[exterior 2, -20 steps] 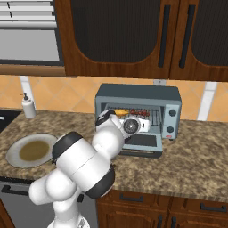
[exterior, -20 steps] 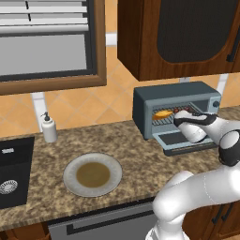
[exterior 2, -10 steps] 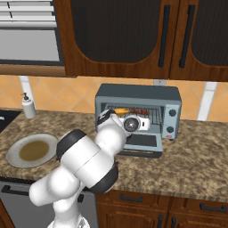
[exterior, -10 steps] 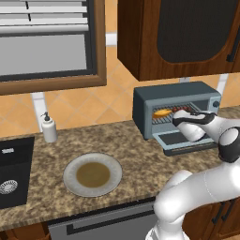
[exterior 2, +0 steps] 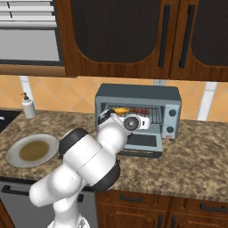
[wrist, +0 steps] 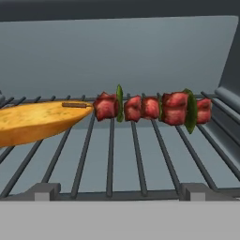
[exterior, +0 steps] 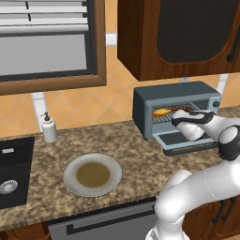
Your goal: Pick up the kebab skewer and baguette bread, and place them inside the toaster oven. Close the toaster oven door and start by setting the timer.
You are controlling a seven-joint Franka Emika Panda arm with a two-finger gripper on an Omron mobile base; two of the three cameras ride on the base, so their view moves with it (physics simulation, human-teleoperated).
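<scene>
The blue-grey toaster oven (exterior: 141,108) (exterior 2: 138,92) stands on the counter with the toaster oven door (exterior: 185,140) (exterior 2: 143,142) dropped flat. On its wire rack (wrist: 140,159) lies the golden baguette bread (wrist: 33,122) (exterior: 161,112) (exterior 2: 119,110) at the left. The kebab skewer (wrist: 150,108) (exterior 2: 140,110) with red chunks rests to its right, its stick end touching the loaf. My gripper (exterior: 193,114) (exterior 2: 132,121) hovers over the door at the oven mouth, open, holding nothing.
A plate (exterior: 93,174) (exterior 2: 31,150) with a brown centre sits on the granite counter left of the oven. A soap bottle (exterior: 48,127) (exterior 2: 29,107) stands by the wall near the sink (exterior: 11,171). Knobs (exterior 2: 171,113) are on the oven's right panel. Wooden cabinets hang overhead.
My hand has shifted only slightly in front of the oven mouth. The baguette and skewer now lie a little deeper on the rack.
</scene>
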